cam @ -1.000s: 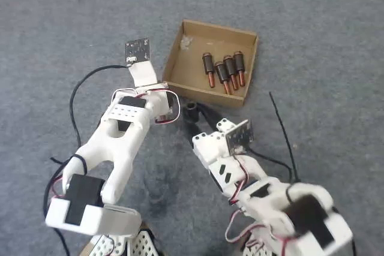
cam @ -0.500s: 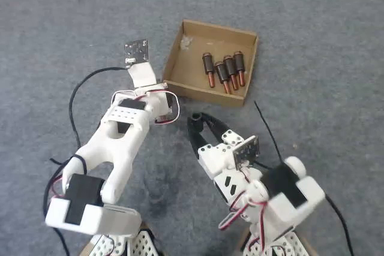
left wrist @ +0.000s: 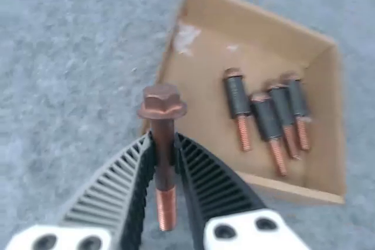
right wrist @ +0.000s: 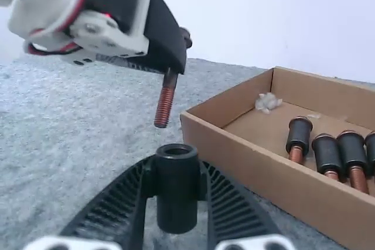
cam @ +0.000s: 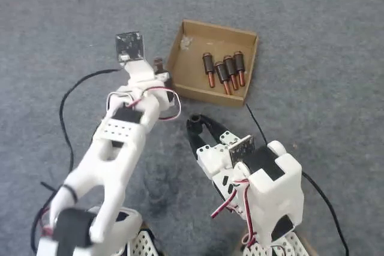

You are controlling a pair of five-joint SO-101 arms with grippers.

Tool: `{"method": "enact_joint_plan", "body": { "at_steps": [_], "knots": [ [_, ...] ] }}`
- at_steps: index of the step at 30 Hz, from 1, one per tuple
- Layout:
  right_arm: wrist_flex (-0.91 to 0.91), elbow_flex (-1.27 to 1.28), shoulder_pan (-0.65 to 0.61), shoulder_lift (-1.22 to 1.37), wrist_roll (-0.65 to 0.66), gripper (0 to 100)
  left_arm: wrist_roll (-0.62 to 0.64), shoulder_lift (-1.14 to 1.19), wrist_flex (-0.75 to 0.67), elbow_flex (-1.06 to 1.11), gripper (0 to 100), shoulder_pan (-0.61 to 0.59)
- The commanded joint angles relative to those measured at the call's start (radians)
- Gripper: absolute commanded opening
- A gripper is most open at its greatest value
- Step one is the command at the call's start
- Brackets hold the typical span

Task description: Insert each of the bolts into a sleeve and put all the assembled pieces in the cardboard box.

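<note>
L arm has stretched fwd since a sec ago, bringing the L end effector [left wrist: 164,141] up beside the 9 o'clock wall of the cardboard box [cam: 211,27]. R arm has folded back, so the R end effector [right wrist: 176,171] sits a bit farther from the box front.

L end effector is clamped on the bolt [left wrist: 162,105] at mid-shank: head up, threaded tip down, slightly tilted, just outside the box's near-left corner. R end effector is closed on the black sleeve [right wrist: 176,197], which stands upright w/ its bore facing up, at 6 o'clock of the box front. A strip of grey tabletop [cam: 54,34] lies between sleeve and box. Bolt tip is higher than the sleeve and beyond it, well apart.

Four assembled pieces [cam: 225,70] lie side by side in the box's 3 o'clock half. A small white scrap [cam: 186,42] sits in the far-left corner.

L arm runs long and extended from 7 o'clock. R arm is bunched w/ elbow high at 5 o'clock. Wide tabletop lies at 9 and 3 o'clock of the box.
</note>
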Motion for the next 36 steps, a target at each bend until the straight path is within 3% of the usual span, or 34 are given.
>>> {"method": "enact_joint_plan", "body": {
  "at_steps": [1, 10, 16, 27, 36],
  "knots": [
    [-0.030, -0.028, -0.008, -0.007, -0.003, 0.6, -0.009, -0.091, -0.083, 0.016, 1, 0.018],
    [-0.030, -0.025, -0.005, -0.001, -0.003, 0.6, -0.009, -0.130, -0.502, 0.206, 1, 0.037],
    [-0.030, -0.025, -0.001, 0.002, -0.003, 0.6, -0.014, -0.193, -0.542, 0.283, 1, 0.117],
    [-0.027, -0.032, 0.021, 0.002, -0.003, 0.6, -0.014, -0.388, -0.172, 0.209, 1, 0.132],
    [-0.022, -0.032, 0.018, 0.004, -0.003, 0.6, -0.009, -0.546, -0.028, 0.216, 1, 0.241]
  ]
}}
